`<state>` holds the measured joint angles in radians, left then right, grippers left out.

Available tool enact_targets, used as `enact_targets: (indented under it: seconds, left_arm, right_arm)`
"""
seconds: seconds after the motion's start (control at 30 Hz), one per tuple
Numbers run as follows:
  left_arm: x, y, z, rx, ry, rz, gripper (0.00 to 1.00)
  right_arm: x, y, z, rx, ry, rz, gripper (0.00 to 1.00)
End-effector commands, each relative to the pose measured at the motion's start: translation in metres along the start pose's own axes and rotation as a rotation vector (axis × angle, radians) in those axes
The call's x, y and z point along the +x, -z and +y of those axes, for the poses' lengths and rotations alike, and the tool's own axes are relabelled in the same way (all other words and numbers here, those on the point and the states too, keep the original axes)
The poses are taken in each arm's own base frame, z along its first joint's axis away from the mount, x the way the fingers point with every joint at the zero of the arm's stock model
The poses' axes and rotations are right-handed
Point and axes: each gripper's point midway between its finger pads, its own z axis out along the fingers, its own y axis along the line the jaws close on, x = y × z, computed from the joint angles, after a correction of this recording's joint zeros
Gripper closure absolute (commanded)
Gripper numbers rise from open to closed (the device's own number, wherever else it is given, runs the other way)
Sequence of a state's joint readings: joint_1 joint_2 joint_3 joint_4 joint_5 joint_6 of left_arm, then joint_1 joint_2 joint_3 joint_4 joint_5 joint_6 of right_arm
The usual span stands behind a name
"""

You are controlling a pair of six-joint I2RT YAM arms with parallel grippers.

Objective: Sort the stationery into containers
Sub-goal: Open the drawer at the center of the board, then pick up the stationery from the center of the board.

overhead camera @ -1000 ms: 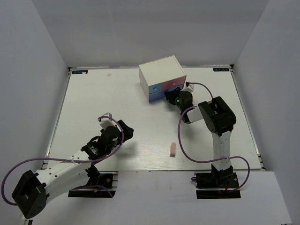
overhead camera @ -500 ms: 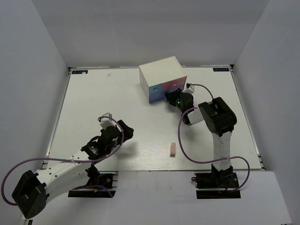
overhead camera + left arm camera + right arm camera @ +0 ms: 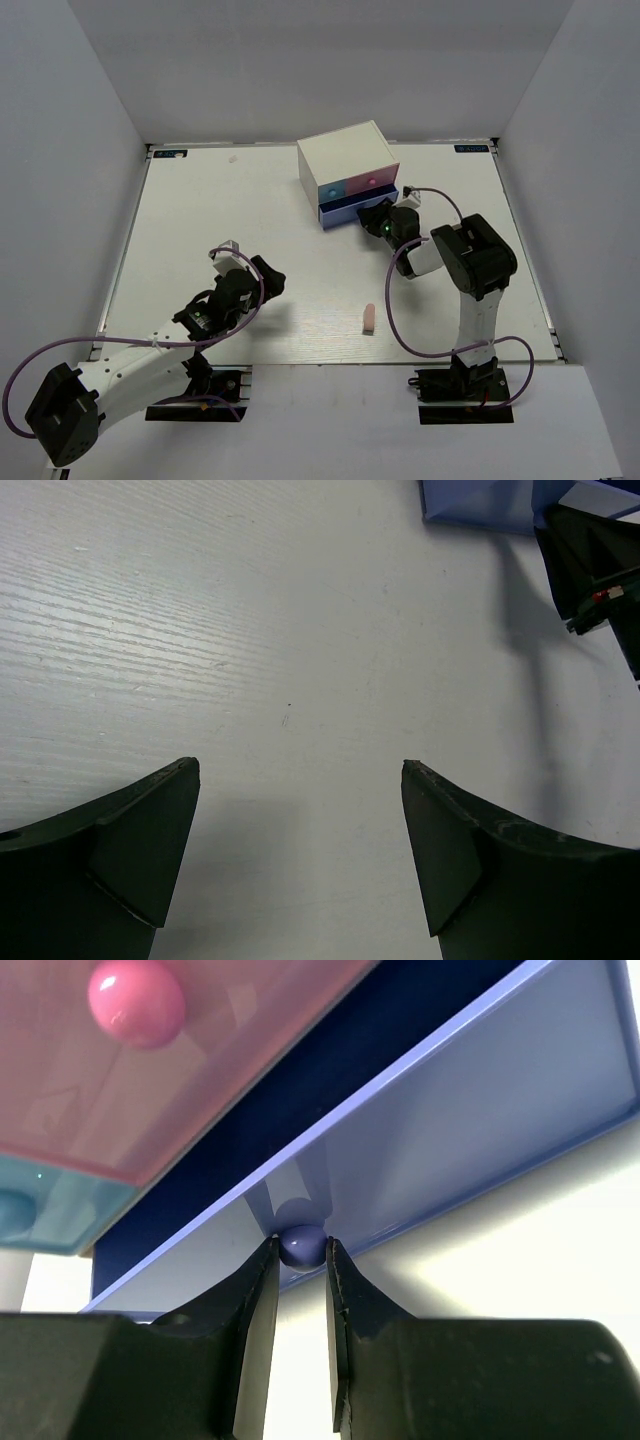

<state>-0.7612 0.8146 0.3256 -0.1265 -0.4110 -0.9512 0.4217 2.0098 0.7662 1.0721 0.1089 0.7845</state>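
Two fingers of the right pincer (image 3: 303,1252) are closed on the small knob (image 3: 303,1244) of the wide periwinkle drawer (image 3: 480,1130), one at each side, and they hold nothing else. Above it sit the pink drawer (image 3: 210,1090) and the light blue drawer (image 3: 40,1215), both shut. A dark gap shows over the periwinkle front, so this drawer stands partly out of the white-topped box (image 3: 345,150).

The step in hand looks to be opening this container. The next move calls for a straight, level pull along the drawer's own line. The grip must be firm enough that the round knob does not slip, and the pull gentle enough that the light box does not drag across the counter (image 3: 200,220).

The right arm reaches forward with its elbow raised and its wrist low at the box front. The left pincer (image 3: 300,790) gapes wide and empty over bare counter, its arm stretched low. One pinkish-beige eraser (image 3: 369,318) lies near the counter's near edge, well apart from the box.
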Motion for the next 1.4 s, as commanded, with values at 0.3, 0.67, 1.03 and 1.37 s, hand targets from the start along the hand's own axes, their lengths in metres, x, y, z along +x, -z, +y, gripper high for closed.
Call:
enact_targets:
  seconds: [0.3,0.67,1.03,1.37]
  left_arm:
    - [-0.02,0.004,-0.021,0.055,0.037,-0.057,0.08]
    - [-0.024,0.004,-0.026,0.068,0.022,-0.063,0.08]
    - [0.008,-0.015,-0.087,0.254,-0.054,0.144,0.38]
    - [0.032,-0.042,-0.162,0.33,-0.175,0.381,0.73]
  right_arm:
    - [-0.012,0.03,0.017,-0.04,0.03,-0.029,0.47]
    - [-0.003,0.073,0.032,-0.146,0.151,0.075,0.1]
    - [-0.024,0.156,0.093,-0.486,0.603,0.064,0.1]
    - [-0.035,0.188,0.085,-0.492,1.004,0.14,0.1]
